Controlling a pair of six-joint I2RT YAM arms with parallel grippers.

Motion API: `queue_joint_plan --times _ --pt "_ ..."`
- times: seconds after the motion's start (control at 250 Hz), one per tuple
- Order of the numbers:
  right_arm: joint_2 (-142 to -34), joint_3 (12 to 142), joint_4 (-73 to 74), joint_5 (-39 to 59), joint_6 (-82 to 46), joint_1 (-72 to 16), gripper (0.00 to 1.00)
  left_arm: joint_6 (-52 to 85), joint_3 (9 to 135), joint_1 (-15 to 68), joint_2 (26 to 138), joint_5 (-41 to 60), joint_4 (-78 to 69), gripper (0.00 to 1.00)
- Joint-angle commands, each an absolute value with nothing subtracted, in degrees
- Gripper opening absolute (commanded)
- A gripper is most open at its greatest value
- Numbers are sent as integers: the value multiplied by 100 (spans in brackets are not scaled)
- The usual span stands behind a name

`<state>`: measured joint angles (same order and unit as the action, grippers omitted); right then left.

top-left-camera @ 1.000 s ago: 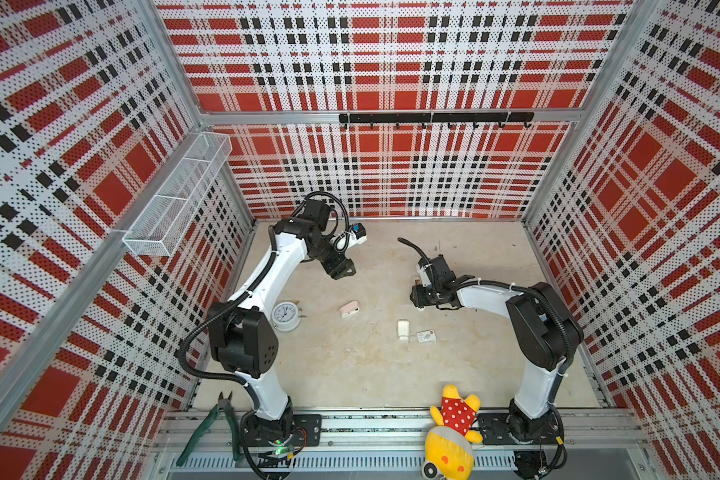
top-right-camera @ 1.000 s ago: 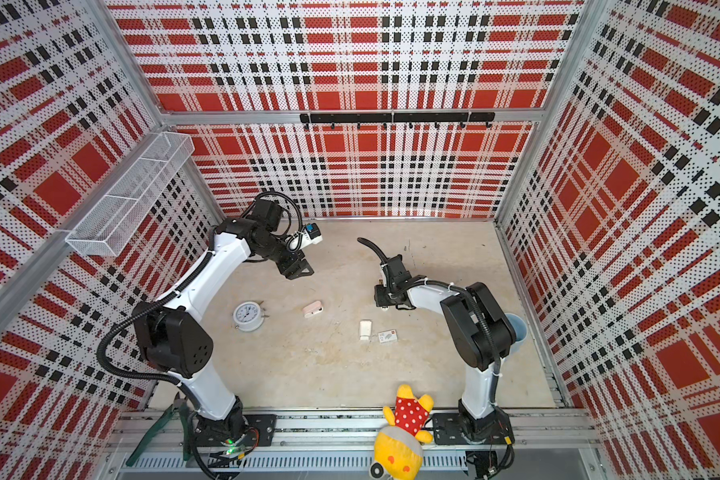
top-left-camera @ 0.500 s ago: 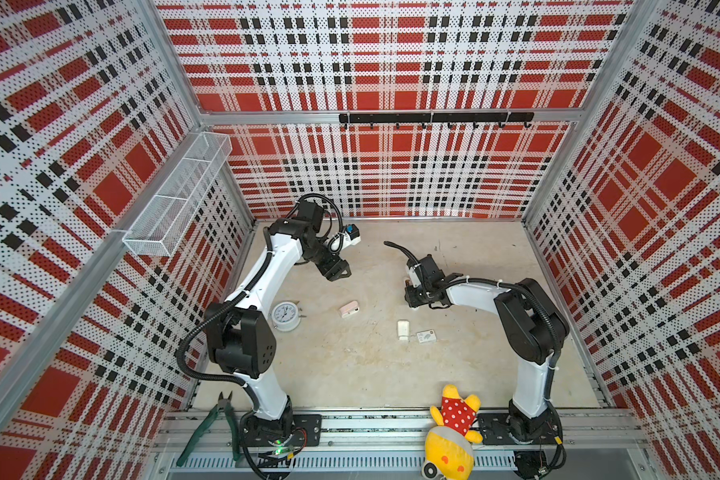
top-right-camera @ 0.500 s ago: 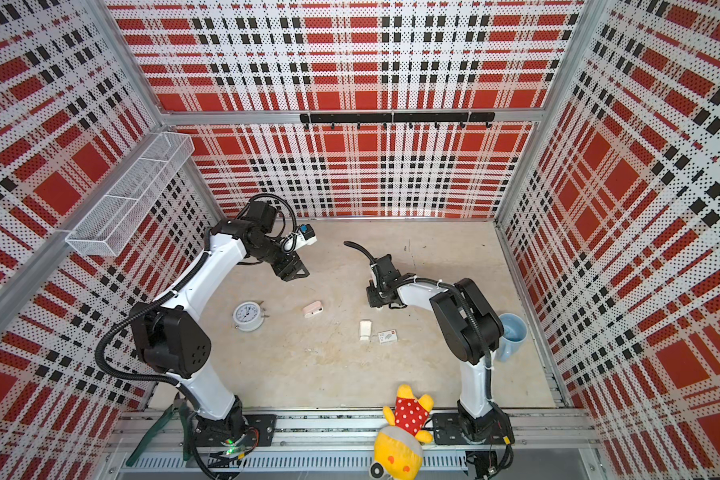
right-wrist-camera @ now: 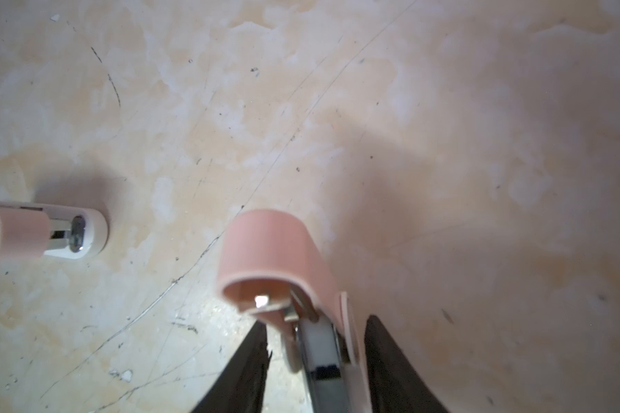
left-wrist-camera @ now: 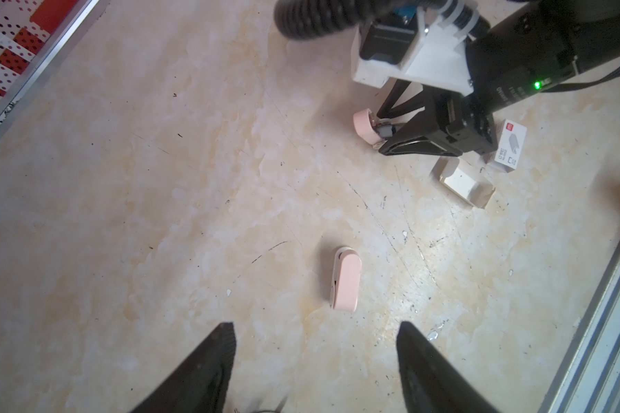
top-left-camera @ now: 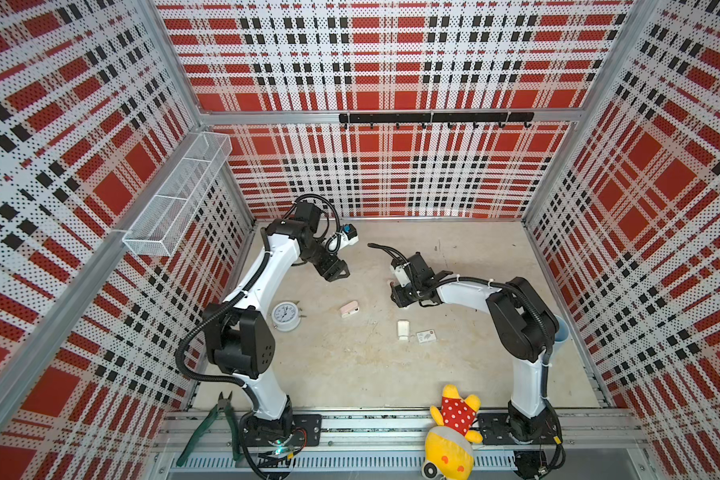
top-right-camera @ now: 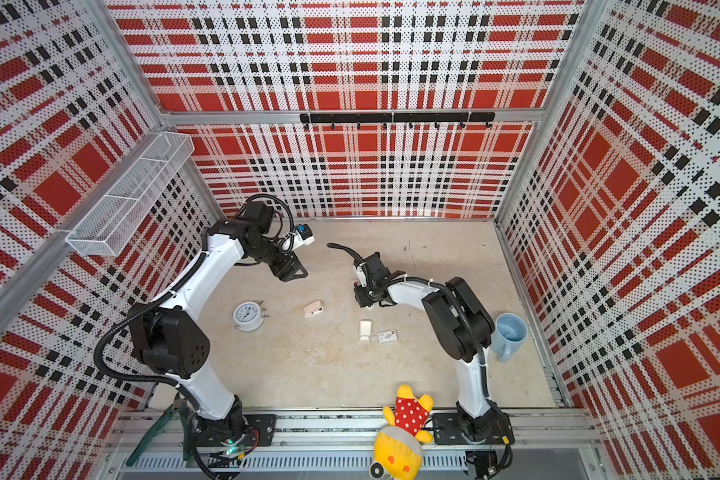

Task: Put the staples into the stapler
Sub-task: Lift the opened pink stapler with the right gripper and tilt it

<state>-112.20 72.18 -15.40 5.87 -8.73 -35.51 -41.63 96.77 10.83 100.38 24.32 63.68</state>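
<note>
left fingers (left-wrist-camera: 208, 364): spread wide with nothing between them, up off the bench (left-wrist-camera: 122, 214). In both top views they hang behind the clock (top-left-camera: 285, 316), toward the back wall and a little to its right.
right fingers (right-wrist-camera: 391, 368): closed on a pink stapler (right-wrist-camera: 276, 250), one on each side of its body. In both top views they sit well to the right of the clock.
stapler: its pink lid is swung open and points away from the wrist. A white and metal channel shows under it between the fingers, and its rounded end is low over the bench.
staples: too small or blurred to pick out anywhere. Whether any sit in the stapler's channel cannot be told.
second stapler (top-left-camera: 349, 308): pink, lying on the bench just right of the clock, apart from both pairs of fingers.
staple box (left-wrist-camera: 512, 144): white card with an orange corner mark and a grey picture. It lies flat on the bench, right of the clock beyond the second stapler and nearer the front rail.
tray (left-wrist-camera: 466, 182): a white card tray just beside the staple box, on the side nearer the clock.
clock: round, white, face up on the bench close to the left arm.
</note>
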Motion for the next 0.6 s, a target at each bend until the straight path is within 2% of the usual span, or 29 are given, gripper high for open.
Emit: queue_joint_plan --times 0.0,0.268,0.464,0.596 --pt "-10499 7079 -1623 495 -1092 -3521 47 -3850 10051 1137 10143 2611 6358 75" --pt "-9623 6402 -2096 976 -2776 -3364 36 -2687 10955 1536 10818 2328 6251 75" --pt "-9672 5619 -791 1990 -4052 -3372 28 -2123 11603 1660 11398 2499 6254 75" --pt "-9765 5346 -189 2083 -4390 -3361 27 -2028 11753 1677 11608 2568 6251 75"
